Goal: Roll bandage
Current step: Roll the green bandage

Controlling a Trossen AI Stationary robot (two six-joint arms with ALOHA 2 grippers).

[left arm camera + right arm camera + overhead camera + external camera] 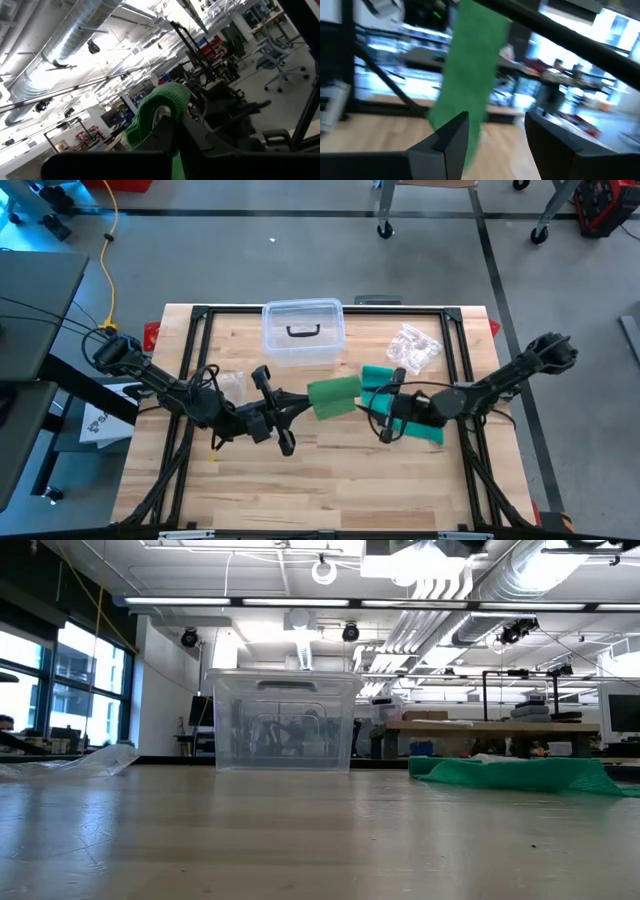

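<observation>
Bin (303, 332): clear, lidded, contents unclear | left claw (300, 406): clamps green bandage (333, 396) | right claw (385, 406): parted

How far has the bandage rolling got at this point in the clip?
Early stage. The left gripper is shut on one end of the green bandage and holds it off the table. The right gripper is open, with the strip hanging by its fingers, not clamped. Most of the bandage lies loose and unrolled on the table; no finished roll shows. The clear box sits untouched behind. Nearly all the rolling is left.
</observation>
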